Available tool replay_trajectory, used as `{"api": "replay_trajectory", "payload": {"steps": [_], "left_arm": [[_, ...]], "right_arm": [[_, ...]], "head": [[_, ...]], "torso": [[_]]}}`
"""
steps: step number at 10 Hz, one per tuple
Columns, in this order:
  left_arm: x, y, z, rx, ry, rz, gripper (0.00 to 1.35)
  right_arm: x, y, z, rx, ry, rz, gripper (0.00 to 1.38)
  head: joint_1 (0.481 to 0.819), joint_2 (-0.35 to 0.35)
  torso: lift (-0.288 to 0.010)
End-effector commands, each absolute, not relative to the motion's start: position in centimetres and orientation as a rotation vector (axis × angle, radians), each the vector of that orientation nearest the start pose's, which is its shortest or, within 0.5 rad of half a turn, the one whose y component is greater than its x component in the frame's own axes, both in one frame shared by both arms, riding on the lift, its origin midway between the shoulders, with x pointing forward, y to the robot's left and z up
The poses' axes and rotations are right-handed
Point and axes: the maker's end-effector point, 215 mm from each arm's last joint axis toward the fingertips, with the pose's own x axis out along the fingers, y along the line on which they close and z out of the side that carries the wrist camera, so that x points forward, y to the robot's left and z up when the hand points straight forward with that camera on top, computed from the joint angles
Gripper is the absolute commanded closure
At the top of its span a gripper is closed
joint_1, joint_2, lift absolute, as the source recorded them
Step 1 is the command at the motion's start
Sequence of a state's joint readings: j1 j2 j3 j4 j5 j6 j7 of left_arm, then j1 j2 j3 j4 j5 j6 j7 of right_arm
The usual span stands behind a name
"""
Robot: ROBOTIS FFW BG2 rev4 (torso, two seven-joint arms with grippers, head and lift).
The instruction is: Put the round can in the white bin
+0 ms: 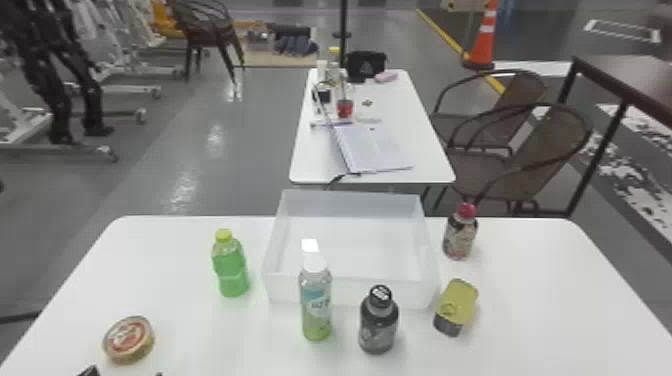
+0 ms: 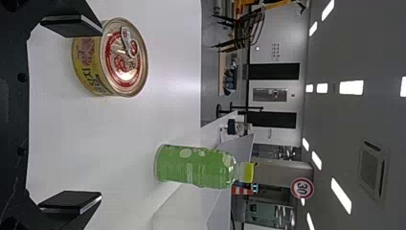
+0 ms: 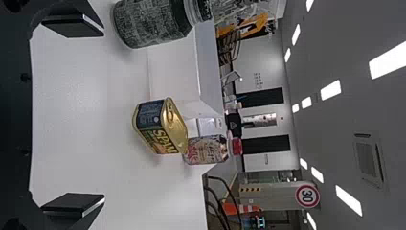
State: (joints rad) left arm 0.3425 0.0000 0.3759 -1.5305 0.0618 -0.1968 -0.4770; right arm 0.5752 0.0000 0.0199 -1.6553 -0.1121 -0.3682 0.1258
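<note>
Awaiting grasp and drop-off, the round can (image 1: 128,339) is sitting on the counter (image 1: 172,265) outside the white bin (image 1: 346,291), while the left fingers (image 2: 72,201) and right fingers (image 3: 72,203) are hanging open, empty.

A short round metal can with a red and pale lid (image 1: 129,339) sits on the white table (image 1: 545,300), outside and to the left of the rectangular white plastic bin (image 1: 345,292). The black tips of the left claw (image 1: 124,373) poke in at the bottom edge, near the can. A green plastic bottle with a yellow cap (image 1: 230,267) stands left of the bin; a clear bottle with a white cap and green base (image 1: 316,300) and a dark, black-capped bottle (image 1: 378,322) stand before it. To its right are a yellow-topped rectangular tin (image 1: 456,302) and a patterned, red-capped bottle (image 1: 460,235).
</note>
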Motion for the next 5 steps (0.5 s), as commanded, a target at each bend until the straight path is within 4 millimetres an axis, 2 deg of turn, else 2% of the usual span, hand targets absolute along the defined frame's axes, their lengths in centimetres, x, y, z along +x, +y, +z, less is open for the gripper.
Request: {"api": "replay_trajectory", "payload": {"steps": [1, 5], "left_arm": [[42.97, 35.02, -47.36, -0.008, 0.176, -0.088, 0.10], [42.97, 35.11, -47.25, -0.007, 0.173, -0.086, 0.10]], "right_arm": [[37.49, -20.12, -46.39, 0.119, 0.116, 0.096, 0.09], [37.47, -20.10, -46.30, 0.117, 0.115, 0.097, 0.09]], "head": [[0.549, 0.000], [0.549, 0.000]], "torso": [[-0.100], [-0.100]]}}
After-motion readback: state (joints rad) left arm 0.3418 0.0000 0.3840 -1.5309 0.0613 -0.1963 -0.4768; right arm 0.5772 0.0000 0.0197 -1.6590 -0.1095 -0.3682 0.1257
